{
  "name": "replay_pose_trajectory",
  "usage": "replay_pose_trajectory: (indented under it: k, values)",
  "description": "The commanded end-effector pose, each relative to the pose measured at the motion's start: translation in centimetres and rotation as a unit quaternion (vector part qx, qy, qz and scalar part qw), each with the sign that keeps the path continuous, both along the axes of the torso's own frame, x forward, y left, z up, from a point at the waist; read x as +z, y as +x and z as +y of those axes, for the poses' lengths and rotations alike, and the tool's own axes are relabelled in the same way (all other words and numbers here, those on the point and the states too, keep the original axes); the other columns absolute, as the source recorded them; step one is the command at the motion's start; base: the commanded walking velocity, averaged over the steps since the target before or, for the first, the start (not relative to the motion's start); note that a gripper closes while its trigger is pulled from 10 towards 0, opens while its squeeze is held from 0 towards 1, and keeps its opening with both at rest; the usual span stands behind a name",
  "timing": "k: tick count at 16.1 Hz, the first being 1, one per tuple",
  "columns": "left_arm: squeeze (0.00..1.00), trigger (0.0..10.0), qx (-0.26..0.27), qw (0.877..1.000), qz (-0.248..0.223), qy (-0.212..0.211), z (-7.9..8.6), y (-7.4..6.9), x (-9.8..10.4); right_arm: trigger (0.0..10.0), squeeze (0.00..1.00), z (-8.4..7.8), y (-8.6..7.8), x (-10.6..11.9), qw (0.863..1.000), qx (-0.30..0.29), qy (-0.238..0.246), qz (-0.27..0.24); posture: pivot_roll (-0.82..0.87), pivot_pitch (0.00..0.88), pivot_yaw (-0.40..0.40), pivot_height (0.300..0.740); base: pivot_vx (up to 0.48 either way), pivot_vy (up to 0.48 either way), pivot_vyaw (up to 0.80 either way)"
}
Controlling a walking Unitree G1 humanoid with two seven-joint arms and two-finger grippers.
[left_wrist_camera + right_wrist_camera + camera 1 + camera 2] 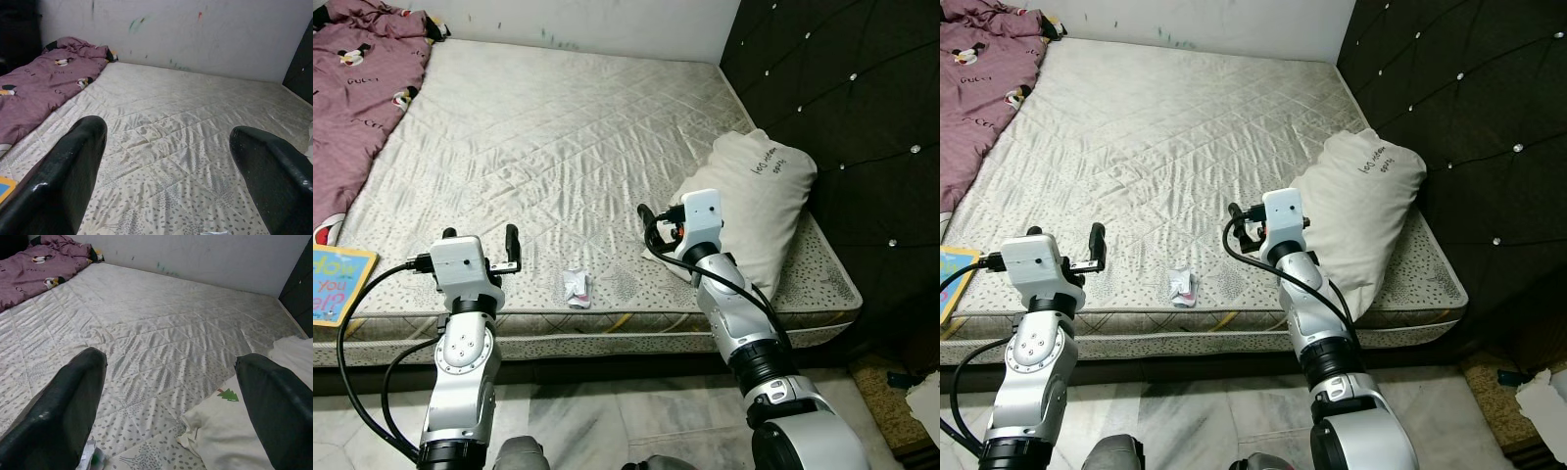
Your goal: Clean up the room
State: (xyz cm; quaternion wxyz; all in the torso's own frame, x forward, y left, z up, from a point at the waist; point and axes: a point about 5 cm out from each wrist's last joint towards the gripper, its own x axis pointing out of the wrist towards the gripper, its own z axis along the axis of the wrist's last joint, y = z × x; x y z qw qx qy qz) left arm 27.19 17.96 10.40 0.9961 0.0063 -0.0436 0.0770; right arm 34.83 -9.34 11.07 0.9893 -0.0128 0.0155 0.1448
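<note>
White crumpled wrapper lies lengthwise toward mattress edge; both grippers' fingers spread.

Small crumpled white wrapper — flat on the mattress, near its front edge

Partly seen things at the bed's edges
A colourful book and purple blanket run off frame; the pillow's writing is unreadable.

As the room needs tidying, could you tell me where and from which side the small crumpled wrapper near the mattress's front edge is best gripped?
Grip the crumpled wrapper across its narrow, bunched middle, coming straight down from above: it lies flat and loose on the mattress, leaving no side purchase. The open left gripper probably sits nearest.
</note>
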Motion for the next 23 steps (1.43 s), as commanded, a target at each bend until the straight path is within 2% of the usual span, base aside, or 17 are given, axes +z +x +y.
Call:
replay_pose_trajectory:
  k: [1,9,10,11,14,19,23]
  values:
    - [0.00,10.0,0.033,0.999,-0.025,-0.033,0.2,1.5,2.4,10.0,0.00,-0.1,1.0,0.6,0.998,-0.059,-0.001,0.006,0.11,0.000,-0.051,0.740,0.000,0.000,0.00]
    - [0.00,10.0,0.027,0.999,-0.020,-0.031,-0.1,1.6,2.2,10.0,0.00,-0.5,1.0,0.5,0.998,-0.064,-0.004,0.006,0.10,0.000,-0.047,0.740,0.000,0.000,0.00]
    - [0.00,10.0,0.011,0.999,-0.017,-0.027,-1.0,1.2,1.9,10.0,0.00,-0.9,0.6,0.5,0.998,-0.055,-0.016,-0.005,0.07,0.000,-0.099,0.740,0.000,0.000,0.00]
    - [0.00,10.0,-0.008,1.000,-0.018,-0.021,-2.3,0.8,1.7,10.0,0.00,-1.6,0.2,0.8,0.998,-0.050,-0.010,-0.020,0.06,0.000,-0.085,0.740,0.000,0.000,0.00]
    - [0.00,10.0,-0.028,0.999,-0.018,-0.019,-3.0,1.0,1.7,10.0,0.00,-2.7,0.0,1.2,0.996,-0.082,0.010,-0.036,0.05,0.000,-0.063,0.740,0.000,0.000,0.00]
    - [0.00,10.0,-0.037,0.999,-0.006,-0.026,-3.1,1.2,1.5,10.0,0.00,-3.0,-0.4,1.0,0.995,-0.089,0.018,-0.036,0.04,0.010,-0.038,0.740,0.000,0.000,0.00]
    - [0.00,10.0,-0.029,0.999,-0.002,-0.035,-3.0,0.8,1.4,10.0,0.00,-2.9,-0.5,0.8,0.997,-0.076,0.010,-0.022,0.05,0.029,-0.060,0.740,0.000,0.000,-0.73]
